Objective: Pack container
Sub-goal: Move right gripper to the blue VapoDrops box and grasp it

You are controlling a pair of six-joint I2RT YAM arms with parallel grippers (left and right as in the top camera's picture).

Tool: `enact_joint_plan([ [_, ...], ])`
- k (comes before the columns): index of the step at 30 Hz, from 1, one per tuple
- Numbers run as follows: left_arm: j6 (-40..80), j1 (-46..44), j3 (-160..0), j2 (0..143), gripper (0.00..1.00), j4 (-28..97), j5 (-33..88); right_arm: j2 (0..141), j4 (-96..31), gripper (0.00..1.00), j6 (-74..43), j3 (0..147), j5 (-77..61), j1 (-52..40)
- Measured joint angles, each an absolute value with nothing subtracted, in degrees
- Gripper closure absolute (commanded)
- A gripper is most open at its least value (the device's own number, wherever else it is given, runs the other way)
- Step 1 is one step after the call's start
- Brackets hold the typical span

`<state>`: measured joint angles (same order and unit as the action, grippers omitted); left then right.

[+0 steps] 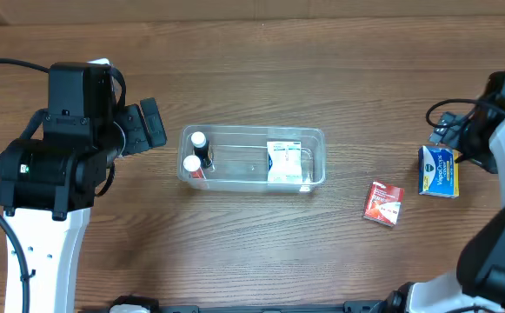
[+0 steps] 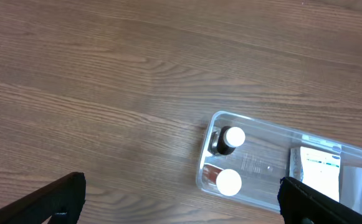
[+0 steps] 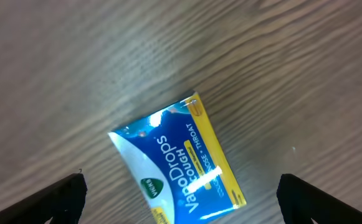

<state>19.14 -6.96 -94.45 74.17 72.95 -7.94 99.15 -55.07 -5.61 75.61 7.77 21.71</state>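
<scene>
Your right hand point(image 3: 181, 198) hangs released, fingers straddling the VapoDrops pack point(image 3: 177, 168) at lower centre of the wrist view, ready to grasp it for the container point(image 1: 243, 167).

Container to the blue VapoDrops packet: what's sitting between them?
Overhead view: a small red box lies on the table between the container and the VapoDrops packet, touching neither. Nothing else in that stretch.

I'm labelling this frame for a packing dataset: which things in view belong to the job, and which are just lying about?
Job:
container
two white-capped bottles and a white packet, inside it
blue VapoDrops bag and red box, out on the table

Not for packing:
black cable by the left arm
</scene>
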Motion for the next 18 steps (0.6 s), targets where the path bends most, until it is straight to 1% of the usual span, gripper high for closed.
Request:
enact_joint_plan([
  [5, 19.14, -6.96, -94.43, 74.17, 0.0, 72.95, -7.94, 104.49, -54.94, 0.0, 1.8, 75.57, 7.7, 21.74],
  [12, 19.16, -6.96, -94.43, 74.17, 0.0, 72.95, -7.94, 105.71, -53.43, 0.0, 9.61, 73.95, 7.68, 21.78],
  [18, 19.14, -6.98, -94.43, 74.17, 0.0, 72.93, -7.94, 106.15, -48.27, 0.0, 12.51, 66.81, 7.68, 21.78],
])
